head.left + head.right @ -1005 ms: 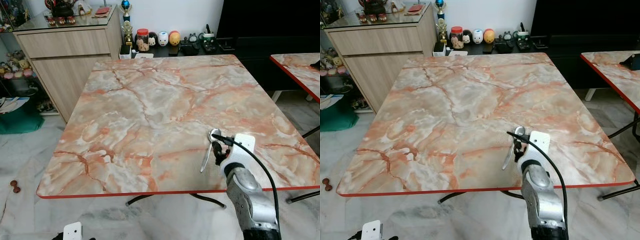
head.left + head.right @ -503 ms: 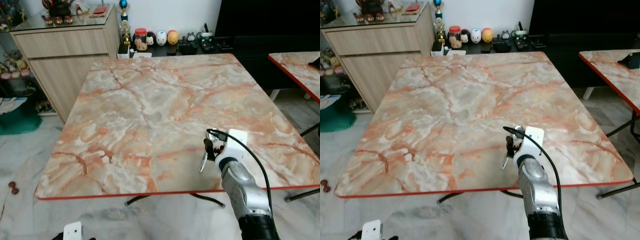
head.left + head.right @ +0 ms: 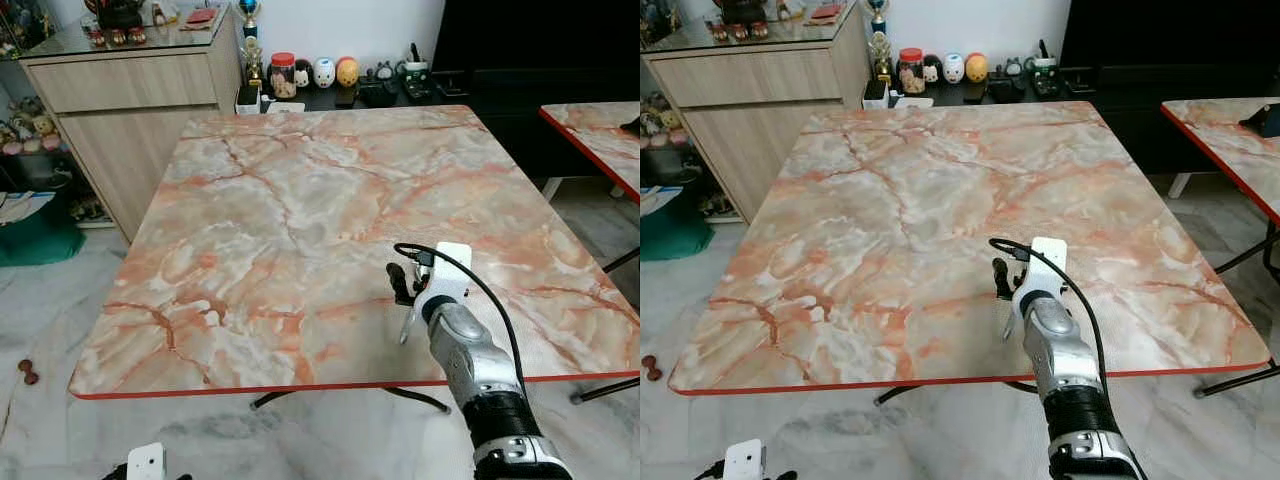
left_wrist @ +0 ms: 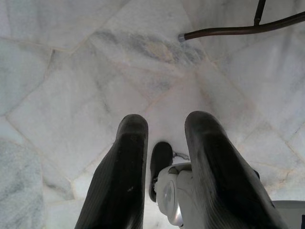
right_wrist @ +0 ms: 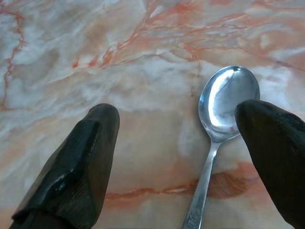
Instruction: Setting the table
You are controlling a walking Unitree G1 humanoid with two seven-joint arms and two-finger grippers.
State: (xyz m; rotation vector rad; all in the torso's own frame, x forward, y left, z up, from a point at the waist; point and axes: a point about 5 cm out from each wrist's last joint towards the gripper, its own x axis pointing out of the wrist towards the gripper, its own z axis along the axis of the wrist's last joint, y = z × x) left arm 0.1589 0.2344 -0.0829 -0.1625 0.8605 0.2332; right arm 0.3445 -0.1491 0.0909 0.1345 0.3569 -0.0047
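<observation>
Right wrist view: the right gripper [image 5: 176, 157] is seen spread wide over the marble-pattern table [image 3: 300, 200], nothing held between its fingers [image 5: 76, 167].
Spoon: a metal spoon [image 5: 221, 124] is laid flat on the tabletop, bowl facing up, close by one of the two black fingers. It can't be told whether that finger is touching it.
Spoon spot: near the front red edge of the table, right of the middle, handle end [image 3: 405, 335] pointed toward the robot.
Right arm: the silver arm [image 3: 480, 370] is reached up from below the table edge, wrist over the spoon, a black cable [image 3: 495, 300] looped over it.
Left gripper: the left gripper [image 4: 164, 157] is hung low over the pale marble floor [image 4: 71, 71], fingers parted with a clear gap, nothing gripped. A dark table leg [image 4: 238, 31] is caught past it.
Background stuff: a wooden sideboard [image 3: 130, 90] is set behind the table on the left, a row of little figurines and jars [image 3: 320, 75] on a low dark shelf, and a second table [image 3: 600, 140] is parked on the right.
</observation>
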